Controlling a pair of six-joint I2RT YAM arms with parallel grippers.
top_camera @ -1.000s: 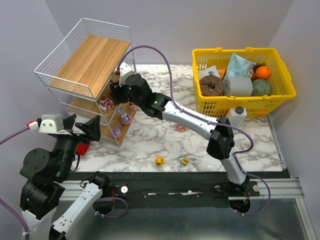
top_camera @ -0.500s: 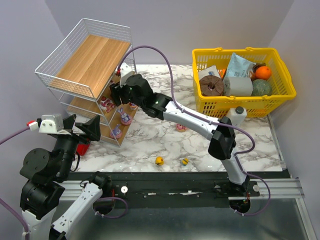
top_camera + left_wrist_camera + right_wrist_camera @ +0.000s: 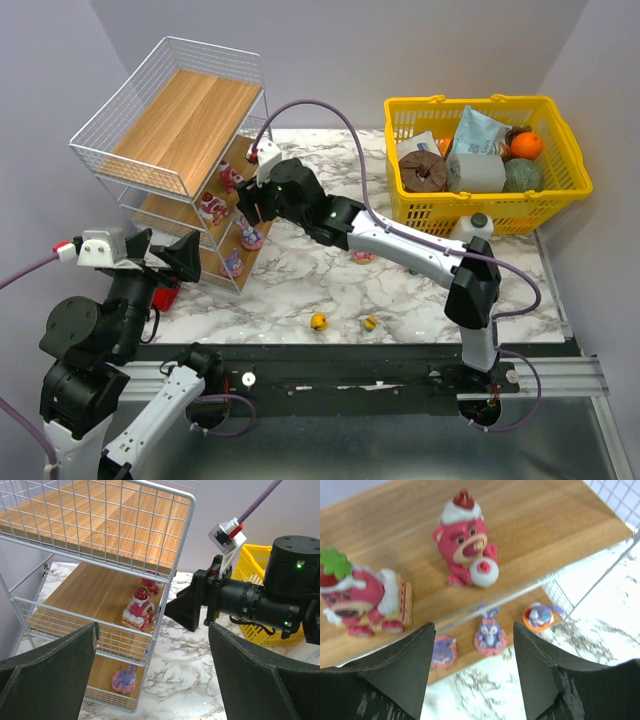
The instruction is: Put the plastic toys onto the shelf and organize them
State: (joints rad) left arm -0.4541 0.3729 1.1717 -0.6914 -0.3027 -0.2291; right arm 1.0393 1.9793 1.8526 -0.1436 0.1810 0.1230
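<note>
The white wire shelf (image 3: 185,125) stands at the far left. Two pink bear figurines (image 3: 465,537) (image 3: 355,597) stand on its middle board. Purple bunnies on pink bases (image 3: 491,632) (image 3: 442,650) and one on an orange base (image 3: 539,616) sit on the bottom board. My right gripper (image 3: 248,203) is open and empty, just right of the shelf's front; it shows in its own view (image 3: 472,675) above the bottom tier. My left gripper (image 3: 185,258) is open and empty (image 3: 155,680), near the shelf's lower corner. Two yellow ducks (image 3: 318,321) (image 3: 370,323) and a pink toy (image 3: 361,255) lie on the table.
A yellow basket (image 3: 560,190) with groceries stands at the far right, with a white bottle (image 3: 474,232) in front of it. A red object (image 3: 165,297) lies behind my left arm, partly hidden. The marble table (image 3: 300,290) ends at a black rail in front.
My right gripper has drawn back to the right, out of the shelf's middle tier. A pink figurine now shows on the middle board where the gripper was. The left arm has not moved.
</note>
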